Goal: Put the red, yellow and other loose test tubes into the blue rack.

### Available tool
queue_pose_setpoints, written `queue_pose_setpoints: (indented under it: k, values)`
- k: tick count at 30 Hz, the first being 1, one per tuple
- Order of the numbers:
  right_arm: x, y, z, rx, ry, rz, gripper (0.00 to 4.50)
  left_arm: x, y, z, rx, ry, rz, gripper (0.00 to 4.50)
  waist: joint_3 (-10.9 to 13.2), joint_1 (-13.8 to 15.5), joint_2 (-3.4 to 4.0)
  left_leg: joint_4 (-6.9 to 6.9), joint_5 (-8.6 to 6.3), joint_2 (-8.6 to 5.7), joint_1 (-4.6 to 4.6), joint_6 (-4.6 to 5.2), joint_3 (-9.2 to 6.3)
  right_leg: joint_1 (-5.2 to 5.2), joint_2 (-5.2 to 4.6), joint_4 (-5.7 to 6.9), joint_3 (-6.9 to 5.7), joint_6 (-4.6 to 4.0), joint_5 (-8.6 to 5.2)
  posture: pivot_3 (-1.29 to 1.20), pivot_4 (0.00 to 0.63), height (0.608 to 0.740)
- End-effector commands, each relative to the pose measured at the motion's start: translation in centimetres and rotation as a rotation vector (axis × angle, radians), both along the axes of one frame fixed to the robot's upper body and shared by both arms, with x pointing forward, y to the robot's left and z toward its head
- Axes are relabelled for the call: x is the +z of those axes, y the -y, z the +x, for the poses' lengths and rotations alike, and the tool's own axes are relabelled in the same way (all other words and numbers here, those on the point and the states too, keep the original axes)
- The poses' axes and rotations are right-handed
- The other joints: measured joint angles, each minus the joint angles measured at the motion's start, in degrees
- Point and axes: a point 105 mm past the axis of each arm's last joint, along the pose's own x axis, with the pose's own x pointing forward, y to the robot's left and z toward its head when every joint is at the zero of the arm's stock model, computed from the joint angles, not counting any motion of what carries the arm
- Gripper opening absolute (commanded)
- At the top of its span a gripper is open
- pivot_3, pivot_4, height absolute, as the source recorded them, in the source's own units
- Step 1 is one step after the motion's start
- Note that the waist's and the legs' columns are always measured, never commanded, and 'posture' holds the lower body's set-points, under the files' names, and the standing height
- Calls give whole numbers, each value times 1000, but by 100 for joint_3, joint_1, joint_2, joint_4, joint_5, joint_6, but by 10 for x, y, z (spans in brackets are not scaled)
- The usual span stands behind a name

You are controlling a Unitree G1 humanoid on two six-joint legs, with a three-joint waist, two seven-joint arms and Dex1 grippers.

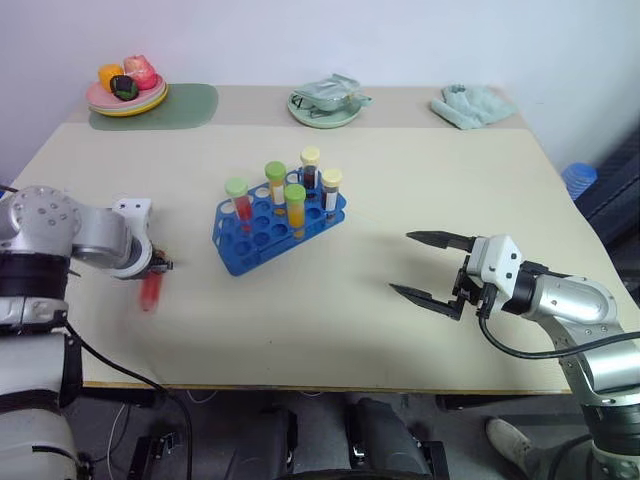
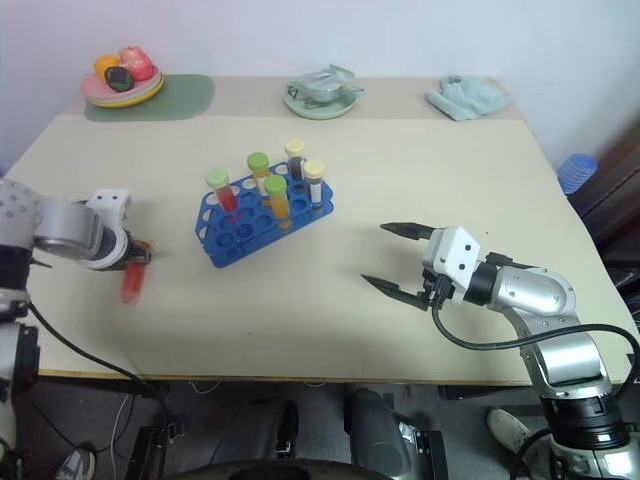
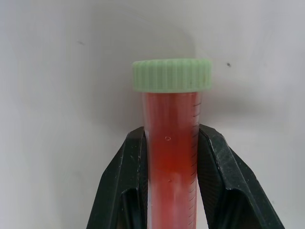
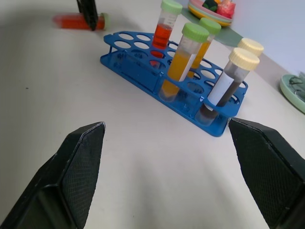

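A pale tabletop (image 1: 330,330) spreads under both arms, with the blue rack (image 1: 275,232) standing upright between the two grippers, nearer the left one and slightly beyond it. Five capped tubes stand in the rack's holes: a red one with a green cap (image 1: 239,202), two yellow-orange ones with green caps (image 1: 294,208), and two dark ones with cream caps and white labels (image 1: 329,190). The right gripper (image 1: 428,268) hovers above the table well to the right of the rack, its two black fingers spread wide and holding nothing, pointing across toward the rack. The left gripper (image 3: 170,157) angles steeply down at the table on the rack's other side, its fingers (image 3: 128,176) pinched against both sides of a loose red tube (image 3: 171,143), whose pale green ribbed cap (image 3: 172,75) points away from the gripper. In the right wrist view that tube is held sideways beyond the rack. Far beyond both grippers, along the table's back edge, sit a plate of toy food (image 1: 127,92) on a green mat (image 1: 190,104), a pale green dish (image 1: 325,108) and a crumpled green cloth (image 1: 472,105).
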Motion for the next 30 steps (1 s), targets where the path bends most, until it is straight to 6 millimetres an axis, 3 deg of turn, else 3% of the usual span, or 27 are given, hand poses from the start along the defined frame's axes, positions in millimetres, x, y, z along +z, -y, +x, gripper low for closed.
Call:
queue_pose_setpoints:
  k: [1, 3, 6, 8, 12, 16, 21, 30]
  values:
    - [14, -1, 0, 11, 48, 18, 4230, 43, 41, -16, -306, 230, -119, 802, 1, 43, -2, 0, 0, 0, -4, 1, 0, 0, -3, -2, -1, 0, 0, 0, 150, 740]
    - [14, -1, 2, 12, 48, 20, 4230, 57, 57, -24, -451, 349, -146, 802, 1, 75, -5, 2, 0, 0, -16, 1, -1, -6, -3, -9, -4, -2, 0, 0, 150, 740]
    - [16, -2, 4, 12, 48, 27, 4230, 86, 72, -18, -591, 659, -212, 802, 3, 164, 11, 1, 0, 0, -14, 0, -2, 3, -8, -25, -10, -11, 4, 0, 150, 740]
    - [17, -2, 5, 9, 50, 32, 4230, 94, 78, -18, -707, 812, -139, 802, 1, 183, 17, -4, 3, 2, -9, 3, -2, 6, -7, -32, -11, -19, 9, 0, 150, 740]
    - [20, 1, 7, -22, 48, 44, 4230, 115, 91, 8, -662, 1107, -186, 802, 1, 271, 16, -8, 5, 4, -9, 31, -2, 19, -12, -45, -21, -23, 11, 0, 150, 740]
    - [21, 4, 7, -41, 49, 45, 4230, 106, 109, 15, -727, 1259, -116, 802, -2, 277, 18, -5, -9, 3, -15, 60, 5, 18, -13, -57, -19, -10, 24, 0, 150, 740]
    - [25, 6, 5, -64, 58, 47, 4230, 94, 133, 22, -788, 1346, -172, 802, -1, 282, 17, -4, -10, 4, -33, 62, 5, 3, -11, -61, -20, -7, 26, 0, 150, 740]
    - [31, 7, 2, -96, 68, 43, 4230, 64, 143, 36, -796, 1330, -226, 802, -1, 277, 17, 2, -12, 4, -32, 71, 4, 2, -8, -49, -21, -3, 28, 0, 150, 740]
